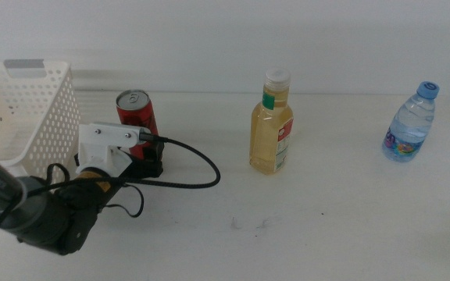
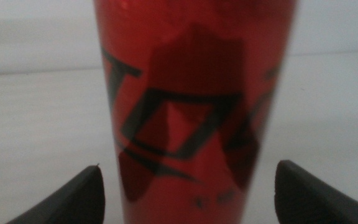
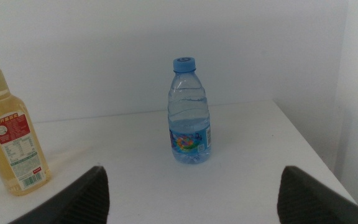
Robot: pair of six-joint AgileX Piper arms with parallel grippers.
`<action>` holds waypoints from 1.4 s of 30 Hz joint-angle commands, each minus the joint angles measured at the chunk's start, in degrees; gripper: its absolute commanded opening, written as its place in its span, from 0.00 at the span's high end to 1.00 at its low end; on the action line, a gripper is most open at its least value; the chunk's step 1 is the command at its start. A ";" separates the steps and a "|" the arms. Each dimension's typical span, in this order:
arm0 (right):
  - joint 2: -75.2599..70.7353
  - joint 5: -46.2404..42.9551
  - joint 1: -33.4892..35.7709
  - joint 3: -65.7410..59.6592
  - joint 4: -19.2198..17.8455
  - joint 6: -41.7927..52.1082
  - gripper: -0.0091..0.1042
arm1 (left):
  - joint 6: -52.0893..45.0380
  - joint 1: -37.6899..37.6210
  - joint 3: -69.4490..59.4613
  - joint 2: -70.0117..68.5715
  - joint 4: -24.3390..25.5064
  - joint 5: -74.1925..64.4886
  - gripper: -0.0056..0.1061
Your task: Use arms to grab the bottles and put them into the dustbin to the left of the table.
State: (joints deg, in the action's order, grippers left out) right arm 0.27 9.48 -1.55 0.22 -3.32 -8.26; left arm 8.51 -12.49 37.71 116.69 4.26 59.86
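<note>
A slim red can stands upright on the white table, just right of the white perforated dustbin. My left gripper reaches in from the left at the can's base. In the left wrist view the can fills the space between the open jaws of that gripper, with a gap on each side. The yellow-liquid bottle stands mid-table and the clear water bottle at the far right. The right gripper is open, facing the water bottle, and is out of the middle view.
A black cable loops from the left arm across the table towards the yellow bottle. The right wrist view shows the table's right edge close to the water bottle, with the yellow bottle off to one side.
</note>
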 commanded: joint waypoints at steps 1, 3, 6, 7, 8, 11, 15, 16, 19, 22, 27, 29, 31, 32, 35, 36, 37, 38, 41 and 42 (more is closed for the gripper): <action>-0.27 -0.72 -0.27 -0.22 -0.59 0.32 0.15 | -0.08 -0.10 2.27 1.32 -1.12 0.80 0.11; -0.27 -0.72 -0.27 -0.22 -0.59 0.32 0.15 | -0.08 -0.10 3.88 2.49 -1.01 0.78 0.11; -0.27 -0.72 -0.27 -0.22 -0.59 0.32 0.15 | -0.08 -0.10 5.54 3.97 -1.09 0.53 0.11; -0.27 -0.72 -0.27 -0.22 -0.59 0.32 0.15 | -0.08 -0.10 6.16 4.27 -1.24 0.13 0.11; -0.27 -0.72 -0.27 -0.22 -0.59 0.32 0.15 | -0.08 -0.10 6.76 4.77 -1.24 -0.62 0.11; -0.27 -0.72 -0.27 -0.22 -0.59 0.32 0.15 | -0.08 -0.10 7.39 5.31 -1.24 -1.65 0.18; -0.27 -0.72 -0.27 -0.22 -0.59 0.32 0.15 | -0.08 -0.10 6.27 1.81 0.59 -3.52 0.51; -0.27 -0.72 -0.27 -0.22 -0.59 0.32 0.15 | -0.08 -0.10 5.42 -0.42 1.86 -6.20 0.61; -0.27 -0.72 -0.27 -0.22 -0.59 0.32 0.15 | 1.50 -0.19 4.21 -8.57 10.27 -25.67 0.86; -0.27 -0.72 -0.27 -0.22 -0.59 0.32 0.15 | 6.65 -1.68 4.21 -16.88 12.03 -45.11 0.97; -0.27 -0.72 -0.27 -0.22 -0.59 0.32 0.15 | 10.00 -3.61 8.56 -31.10 4.53 -69.08 0.97; -0.27 -0.72 -0.27 -0.22 -0.59 0.32 0.15 | 9.37 -3.34 14.85 -34.64 4.35 -83.19 0.97; -0.27 -0.72 -0.27 -0.22 -0.59 0.32 0.15 | 7.53 -1.24 22.68 -35.68 7.35 -95.28 0.97; -0.27 -0.72 -0.27 -0.22 -0.59 0.32 0.15 | 5.67 0.22 25.67 -35.23 8.72 -98.46 0.97; -0.27 -0.72 -0.27 -0.22 -0.59 0.32 0.15 | -2.34 8.23 35.13 -30.22 7.71 -104.87 0.97; -0.27 -0.72 -0.27 -0.22 -0.59 0.32 0.15 | -5.67 11.52 38.60 -27.73 5.28 -107.95 0.97; -0.27 -0.72 -0.27 -0.22 -0.59 0.32 0.15 | -9.17 14.68 42.16 -25.11 2.66 -111.60 0.97; -0.27 -0.72 -0.27 -0.22 -0.59 0.32 0.15 | -11.61 16.92 45.48 -23.04 0.82 -115.17 0.97; -0.27 -0.72 -0.27 -0.22 -0.59 0.32 0.15 | -17.10 22.38 51.80 -16.91 -2.65 -119.43 0.97; -0.27 -0.72 -0.27 -0.22 -0.59 0.32 0.15 | -17.53 23.25 52.76 -15.25 -2.82 -118.72 0.97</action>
State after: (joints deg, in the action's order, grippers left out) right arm 0.27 9.48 -1.55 0.22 -3.32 -8.26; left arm -6.37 9.52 87.79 99.84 4.13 -58.30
